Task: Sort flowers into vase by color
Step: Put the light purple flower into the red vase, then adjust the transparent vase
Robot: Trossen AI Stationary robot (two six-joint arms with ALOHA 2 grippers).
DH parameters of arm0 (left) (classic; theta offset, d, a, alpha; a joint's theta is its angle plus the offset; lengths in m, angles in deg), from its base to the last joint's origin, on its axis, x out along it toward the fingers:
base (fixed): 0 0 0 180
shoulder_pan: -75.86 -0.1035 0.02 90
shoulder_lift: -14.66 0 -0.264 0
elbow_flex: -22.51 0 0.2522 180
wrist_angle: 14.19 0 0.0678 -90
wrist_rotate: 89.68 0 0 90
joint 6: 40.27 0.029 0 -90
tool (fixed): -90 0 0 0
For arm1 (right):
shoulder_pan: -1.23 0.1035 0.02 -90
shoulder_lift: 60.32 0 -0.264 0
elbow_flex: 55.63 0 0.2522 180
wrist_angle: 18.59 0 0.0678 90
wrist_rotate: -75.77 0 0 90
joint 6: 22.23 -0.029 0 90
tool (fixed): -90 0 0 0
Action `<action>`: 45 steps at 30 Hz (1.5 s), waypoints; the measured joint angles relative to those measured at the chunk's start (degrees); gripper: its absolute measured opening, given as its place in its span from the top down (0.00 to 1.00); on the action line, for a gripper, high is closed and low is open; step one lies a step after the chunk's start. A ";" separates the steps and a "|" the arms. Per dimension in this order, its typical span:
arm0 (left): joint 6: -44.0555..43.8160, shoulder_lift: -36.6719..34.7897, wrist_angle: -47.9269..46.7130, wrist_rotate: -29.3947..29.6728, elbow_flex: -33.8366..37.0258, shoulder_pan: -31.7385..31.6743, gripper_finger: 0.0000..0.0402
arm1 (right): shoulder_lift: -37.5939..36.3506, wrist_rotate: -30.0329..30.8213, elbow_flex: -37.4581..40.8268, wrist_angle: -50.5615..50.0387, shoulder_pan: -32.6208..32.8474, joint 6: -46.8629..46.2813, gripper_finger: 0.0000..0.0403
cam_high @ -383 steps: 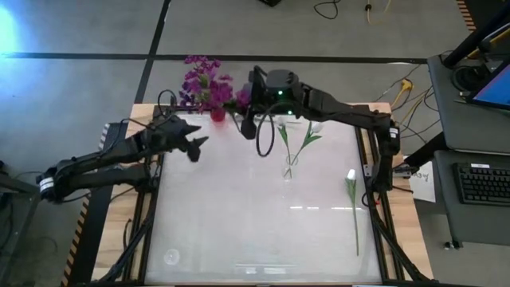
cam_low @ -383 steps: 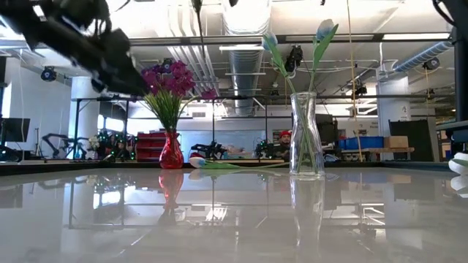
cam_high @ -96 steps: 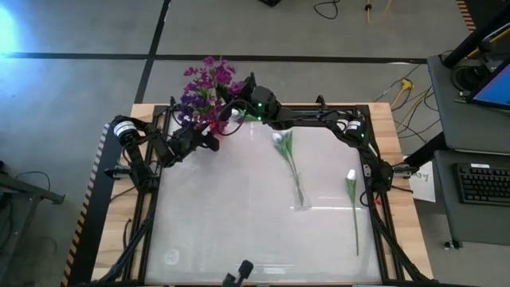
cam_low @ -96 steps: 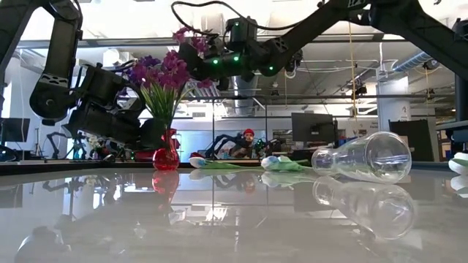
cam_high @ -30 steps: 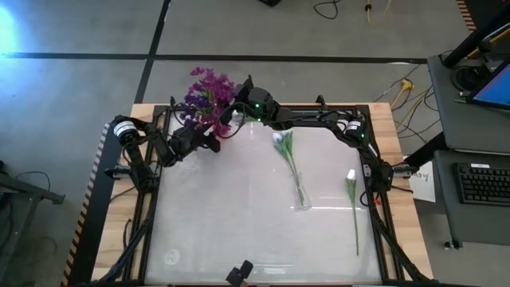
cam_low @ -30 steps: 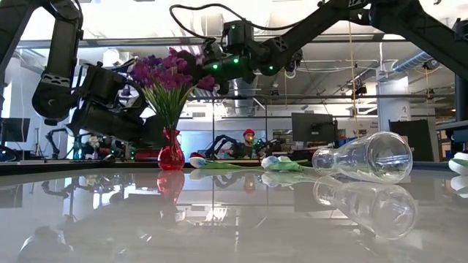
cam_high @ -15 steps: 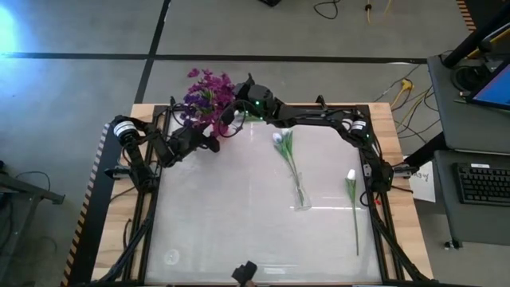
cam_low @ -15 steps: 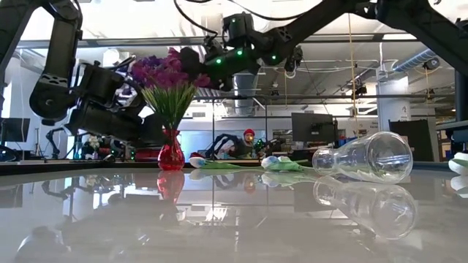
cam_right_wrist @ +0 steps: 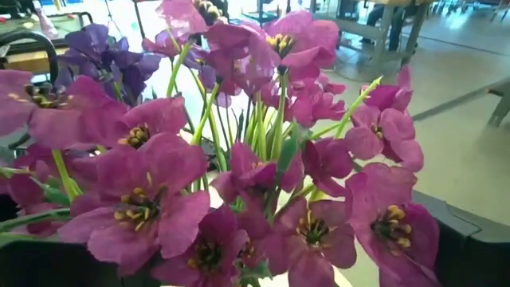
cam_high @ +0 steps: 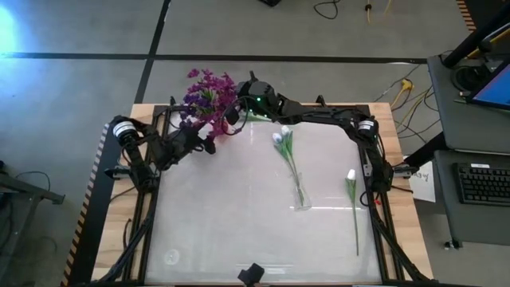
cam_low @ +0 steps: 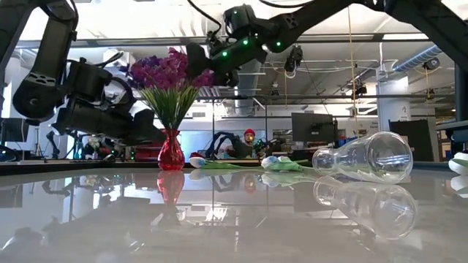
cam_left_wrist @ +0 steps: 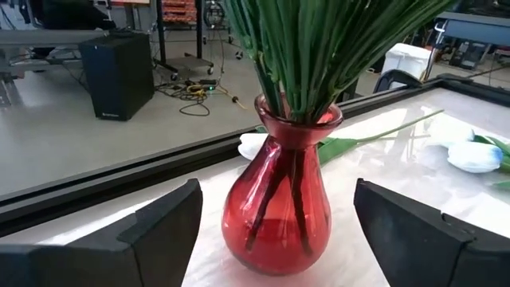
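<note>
Your red vase (cam_left_wrist: 280, 209) stands upright at the far edge of the surface (cam_high: 239, 223), packed with the purple flowers (cam_right_wrist: 263, 171). The left tool (cam_left_wrist: 275, 231) sits spread wide around its belly, not touching. The right tool (cam_high: 231, 119) is open at the blossoms, gripping nothing. The clear vase (cam_low: 362, 157) lies toppled, white flowers (cam_high: 285, 151) through its mouth; another white flower (cam_high: 352, 199) lies beside it.

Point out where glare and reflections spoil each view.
High view: a bright flare in the top left corner and light streaks across the glossy table. Low view: the tabletop mirrors the red vase and the toppled clear vase. Left wrist view: highlights on the red glass. Right wrist view: the nearest purple flowers look soft.
</note>
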 joint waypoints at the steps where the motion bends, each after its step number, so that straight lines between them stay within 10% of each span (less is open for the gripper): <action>1: -0.02 -0.20 0.06 0.09 0.27 0.00 0.22 | -0.10 0.00 0.00 -0.19 0.00 0.00 0.12; 18: -0.07 -5.57 0.17 -1.39 4.47 0.09 0.22 | -11.54 0.04 0.00 -25.66 0.00 -5.35 0.12; 35: -3.21 -6.89 0.03 -5.56 4.51 1.03 0.22 | -18.53 -6.53 0.00 -82.24 6.13 -41.03 0.12; 45: -3.23 -6.89 -0.37 -5.56 4.53 1.03 0.22 | -17.68 -13.25 6.11 -88.28 10.72 -48.94 0.12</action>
